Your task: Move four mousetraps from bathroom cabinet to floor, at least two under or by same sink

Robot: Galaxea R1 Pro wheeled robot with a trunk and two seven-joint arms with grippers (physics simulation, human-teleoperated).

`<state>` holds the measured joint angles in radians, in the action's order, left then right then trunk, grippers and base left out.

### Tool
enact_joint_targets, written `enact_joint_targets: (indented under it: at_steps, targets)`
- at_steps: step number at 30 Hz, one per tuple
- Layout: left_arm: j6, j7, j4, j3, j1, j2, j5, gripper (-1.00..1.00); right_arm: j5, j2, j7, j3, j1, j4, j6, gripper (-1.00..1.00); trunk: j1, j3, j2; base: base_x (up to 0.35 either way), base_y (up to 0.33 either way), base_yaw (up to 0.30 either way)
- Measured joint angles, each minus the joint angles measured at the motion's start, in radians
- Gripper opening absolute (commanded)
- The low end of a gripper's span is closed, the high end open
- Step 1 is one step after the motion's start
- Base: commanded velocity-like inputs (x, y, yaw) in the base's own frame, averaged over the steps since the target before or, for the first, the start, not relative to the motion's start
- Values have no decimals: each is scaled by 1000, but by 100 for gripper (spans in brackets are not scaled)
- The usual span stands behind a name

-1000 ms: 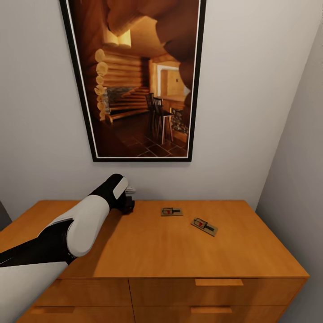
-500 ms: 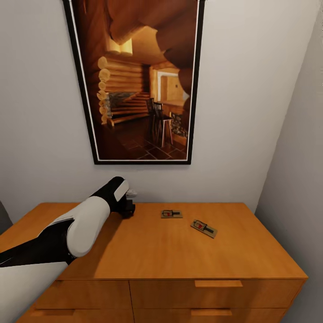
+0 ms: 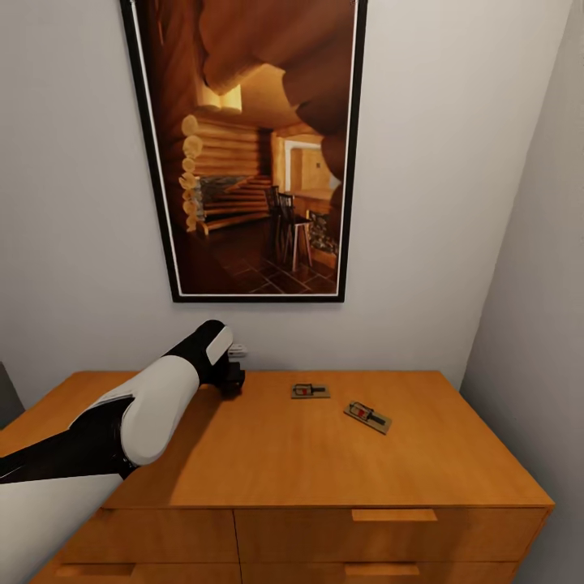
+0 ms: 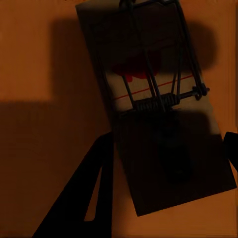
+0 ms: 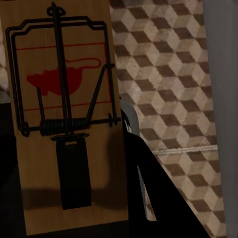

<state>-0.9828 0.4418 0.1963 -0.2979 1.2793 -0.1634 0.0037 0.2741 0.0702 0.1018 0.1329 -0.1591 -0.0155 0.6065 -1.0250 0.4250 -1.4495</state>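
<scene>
Two mousetraps point(image 3: 310, 391) point(image 3: 367, 417) lie flat on the orange-brown cabinet point(image 3: 324, 462), right of centre near its back. My left gripper point(image 3: 233, 377) is low over the cabinet's back edge, left of them. In the left wrist view, the left gripper point(image 4: 168, 144) is shut on a third mousetrap point(image 4: 153, 99), dark in shadow above the cabinet top point(image 4: 34, 54). The right wrist view has my right gripper point(image 5: 69, 188) shut on another mousetrap point(image 5: 64, 84), with the cube-patterned bathroom floor point(image 5: 168, 74) behind it. The bathroom sink is out of view.
A large black-framed picture point(image 3: 251, 146) hangs on the white wall right behind the cabinet. A side wall point(image 3: 535, 324) closes in on the right of the cabinet. Drawer fronts with slot handles point(image 3: 393, 515) face me below the top.
The whole head view has slid down slightly, so the camera moved. The left arm and the two traps on the cabinet keep their places.
</scene>
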Motion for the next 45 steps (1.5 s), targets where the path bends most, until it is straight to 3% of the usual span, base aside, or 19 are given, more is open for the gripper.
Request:
enact_joint_targets:
  at_steps: [29, 45]
  targets:
    - [0, 1, 11, 0, 0, 0, 1, -100, 0, 0, 0, 0, 0, 0, 0, -100, 0, -44, 0, -2, 0, 0]
    - [0, 1, 9, 0, 0, 0, 1, -100, -2, 0, 0, 0, 0, 0, 1, -100, -1, -44, 0, -258, 130, 0]
